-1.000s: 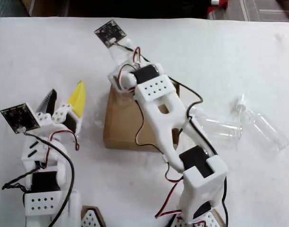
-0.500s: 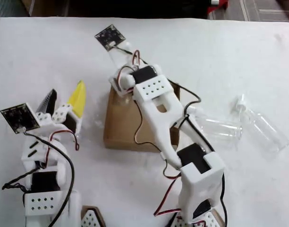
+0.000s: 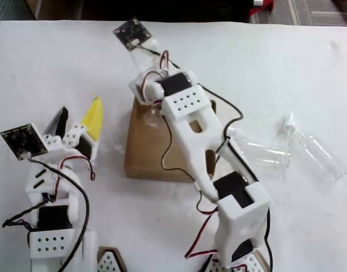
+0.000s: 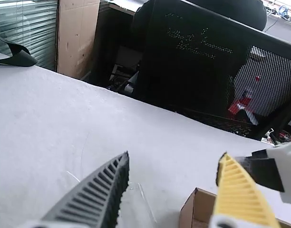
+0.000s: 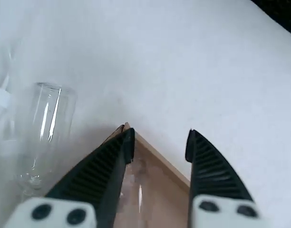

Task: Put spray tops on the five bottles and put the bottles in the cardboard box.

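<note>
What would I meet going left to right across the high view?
Left arm's tool → cardboard box → clear bottle lying on its side → bottle with a spray top.

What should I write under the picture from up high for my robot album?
Right arm stretched over the cardboard box, two clear bottles lying on the table beside it.

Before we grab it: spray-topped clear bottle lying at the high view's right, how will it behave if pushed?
The bottle lies on its side and looks round, so a sideways push would probably roll it. It looks clear and empty, so likely light and easy to skid. Its spray top sticks out and may make it veer.
</note>
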{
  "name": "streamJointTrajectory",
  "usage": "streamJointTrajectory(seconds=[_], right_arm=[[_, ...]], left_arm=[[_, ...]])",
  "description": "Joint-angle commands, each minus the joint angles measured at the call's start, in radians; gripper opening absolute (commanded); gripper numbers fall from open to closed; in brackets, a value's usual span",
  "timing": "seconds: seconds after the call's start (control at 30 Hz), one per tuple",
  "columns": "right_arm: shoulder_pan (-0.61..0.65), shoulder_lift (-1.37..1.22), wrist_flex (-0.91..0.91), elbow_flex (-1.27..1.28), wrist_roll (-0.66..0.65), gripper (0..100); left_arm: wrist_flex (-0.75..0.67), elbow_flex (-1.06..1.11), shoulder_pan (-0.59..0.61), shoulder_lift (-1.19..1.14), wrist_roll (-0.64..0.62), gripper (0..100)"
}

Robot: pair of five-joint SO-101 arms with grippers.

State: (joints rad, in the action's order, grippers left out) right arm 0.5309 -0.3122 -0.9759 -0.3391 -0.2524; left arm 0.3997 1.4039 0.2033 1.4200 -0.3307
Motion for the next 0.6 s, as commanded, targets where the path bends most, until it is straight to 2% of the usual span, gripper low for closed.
streamJointTrajectory(seconds=[0.0,0.2,0.33,0.4,0.5,0.57], right_arm=[[-0.007,0.079,-0.114,-0.138,-0.008,15.6],[-0.051,0.171,-0.331,-0.157,-0.015,15.6],[-0.154,0.176,-0.498,-0.157,-0.018,15.6],[-0.194,0.174,-0.578,-0.152,-0.075,15.6],[-0.188,0.186,-0.679,-0.077,-0.242,15.6],[-0.176,0.186,-0.693,-0.003,-0.229,15.6]], left_arm=[[-0.020,-0.008,-0.015,-0.002,0.014,28],[-0.020,-0.008,-0.016,-0.002,0.017,28],[-0.020,-0.008,-0.016,-0.002,0.017,28],[-0.020,-0.008,-0.016,-0.002,0.018,28],[-0.020,-0.008,-0.016,-0.002,0.018,28],[-0.020,-0.008,-0.016,-0.002,0.018,28]])
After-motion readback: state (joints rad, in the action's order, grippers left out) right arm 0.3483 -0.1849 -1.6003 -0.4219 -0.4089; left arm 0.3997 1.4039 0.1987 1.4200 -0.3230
